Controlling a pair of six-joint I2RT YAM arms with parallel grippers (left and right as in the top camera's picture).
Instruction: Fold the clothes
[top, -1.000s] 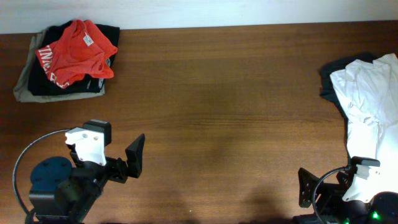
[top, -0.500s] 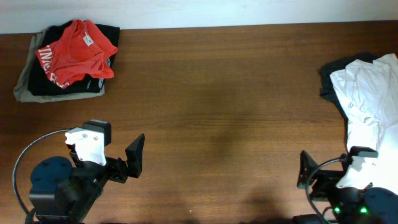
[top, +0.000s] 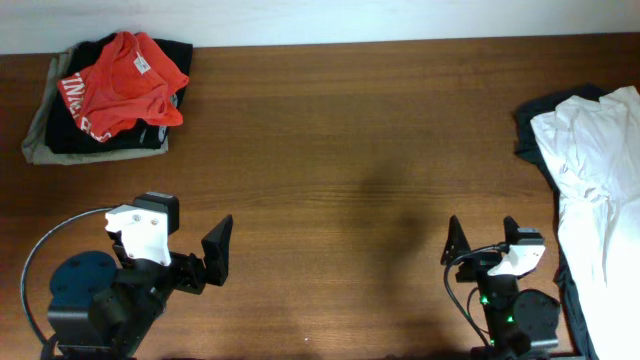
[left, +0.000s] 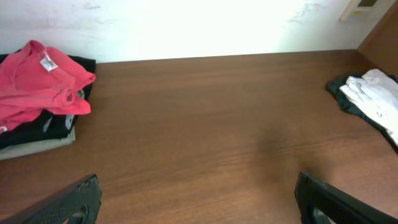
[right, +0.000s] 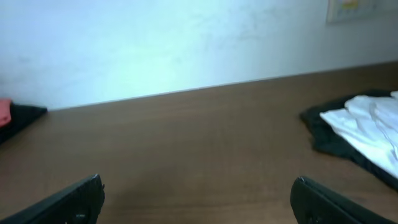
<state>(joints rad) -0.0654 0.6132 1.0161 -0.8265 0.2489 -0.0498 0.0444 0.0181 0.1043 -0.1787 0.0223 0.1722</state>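
Note:
The clothes lie in two heaps. A red-orange T-shirt (top: 118, 80) with white lettering sits bunched on a stack of dark and olive garments (top: 45, 140) at the far left corner, also seen in the left wrist view (left: 37, 87). A white garment (top: 595, 180) lies crumpled over a dark one (top: 527, 122) at the right edge, and shows in both wrist views (left: 373, 93) (right: 367, 124). My left gripper (top: 215, 252) (left: 199, 205) hangs open over bare wood near the front left. My right gripper (top: 483, 240) (right: 199, 202) is open at the front right, left of the white garment, holding nothing.
The brown wooden table (top: 340, 150) ends at a white wall (left: 199, 25) along its far edge. The left arm's base and looped cable (top: 60, 290) fill the front left corner. The right arm's base (top: 515, 315) stands at the front right.
The right arm has swung left, away from the white garment at the front right corner, and its open gripper now faces the far wall. The left arm has not moved.

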